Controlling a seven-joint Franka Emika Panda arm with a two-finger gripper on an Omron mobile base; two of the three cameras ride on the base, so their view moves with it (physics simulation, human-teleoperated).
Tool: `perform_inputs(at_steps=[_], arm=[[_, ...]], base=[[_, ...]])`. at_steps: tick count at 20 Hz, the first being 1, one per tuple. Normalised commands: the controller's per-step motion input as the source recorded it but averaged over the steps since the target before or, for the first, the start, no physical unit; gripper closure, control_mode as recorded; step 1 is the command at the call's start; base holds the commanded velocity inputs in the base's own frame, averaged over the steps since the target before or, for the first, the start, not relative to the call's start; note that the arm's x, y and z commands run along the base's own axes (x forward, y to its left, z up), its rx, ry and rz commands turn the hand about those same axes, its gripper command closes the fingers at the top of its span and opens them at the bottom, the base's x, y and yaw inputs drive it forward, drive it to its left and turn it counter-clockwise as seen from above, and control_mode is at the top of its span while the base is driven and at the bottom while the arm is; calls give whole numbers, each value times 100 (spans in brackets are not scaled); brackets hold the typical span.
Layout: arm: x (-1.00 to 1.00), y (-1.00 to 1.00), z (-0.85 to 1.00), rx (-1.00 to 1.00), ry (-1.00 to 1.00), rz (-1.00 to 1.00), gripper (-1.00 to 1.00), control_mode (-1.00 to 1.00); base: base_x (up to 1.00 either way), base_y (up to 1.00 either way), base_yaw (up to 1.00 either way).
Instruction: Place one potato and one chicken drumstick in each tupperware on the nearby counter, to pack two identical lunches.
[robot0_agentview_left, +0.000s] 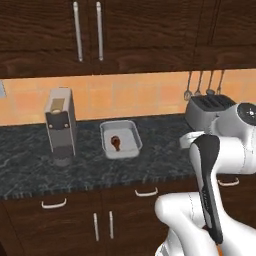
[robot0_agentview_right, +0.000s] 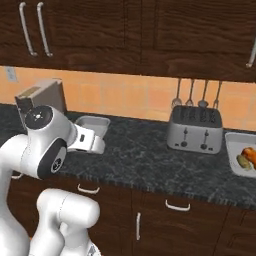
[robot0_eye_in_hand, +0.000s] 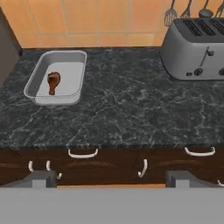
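A: Well, start with the gripper (robot0_eye_in_hand: 111, 178). In the hand view its two dark finger tips rise at the bottom edge, set wide apart with nothing between them, and it hangs back from the bench (robot0_eye_in_hand: 131, 113), out over the drawer fronts.

B: And the trays?

A: One tupperware (robot0_agentview_left: 120, 139) sits on the bench between the coffee machine (robot0_agentview_left: 61, 126) and the toaster (robot0_agentview_right: 195, 129). Inside it lies a dark red-brown chicken drumstick (robot0_eye_in_hand: 53, 82), fat end toward the wall, thin end toward the bench edge.

B: Any potato with it?

A: I can make out just the drumstick on that tray floor. In the right base view the arm's white link covers the near part of this tray, so there its contents are hidden.

B: The second tray?

A: It is cut off by the right edge of the right base view, just right of the toaster (robot0_agentview_right: 239, 150). Two small pieces lie in it close together: an olive-tan potato (robot0_agentview_right: 243, 161) and something orange (robot0_agentview_right: 250, 154) against it, partly out of frame, so I cannot tell its shape.

B: Anything else unclear?

A: In the left base view the arm hides the right part of the bench and the toaster's right side. Utensils (robot0_agentview_right: 196, 94) hang on the wall above the toaster, too small to name.
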Motion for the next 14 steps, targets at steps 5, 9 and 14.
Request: perform_inputs(at_steps=[5,9,14], arm=[[0,0,0,0,0,0,-100,100],[0,0,0,0,0,0,-100,100],[0,0,0,0,0,0,-100,100]], base=[[-14,-100,-7],[-39,-100,-8],[-36,-100,-10]])
